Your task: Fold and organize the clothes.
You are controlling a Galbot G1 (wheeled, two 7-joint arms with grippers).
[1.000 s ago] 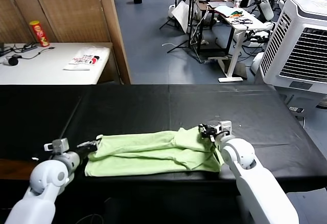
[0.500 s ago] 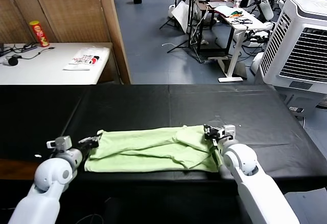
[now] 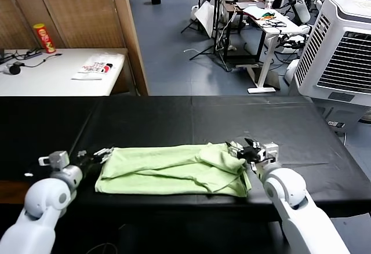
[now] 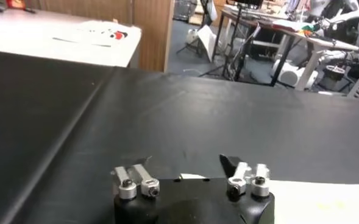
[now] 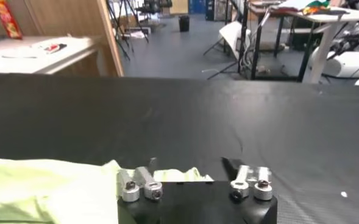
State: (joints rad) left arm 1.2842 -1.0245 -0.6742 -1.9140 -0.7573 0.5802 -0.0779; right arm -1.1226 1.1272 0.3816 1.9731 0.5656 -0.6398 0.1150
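Black table (image 3: 174, 115) | folded T-shirt (image 3: 168, 170) flat (lengthwise) | left claw (image 3: 95, 153), right claw (image 3: 242, 149): spread wide, empty

left gripper (image 3: 93, 153): fingers opened, off T-shirt (image 3: 174, 170) (now lying flat) | right gripper (image 3: 250, 149): same

Pale green T-shirt (image 3: 174, 170) folded into long wrinkled band; lying flat near front edge of black table (image 3: 232, 118)

- We see the T-shirt (image 3: 174, 170) lying on the table (image 3: 174, 120) near its front edge.
- Our left gripper (image 3: 95, 153) sits just beside its left end, our right gripper (image 3: 243, 149) at its right end.
- A side table (image 3: 52, 74) stands behind, to the left.
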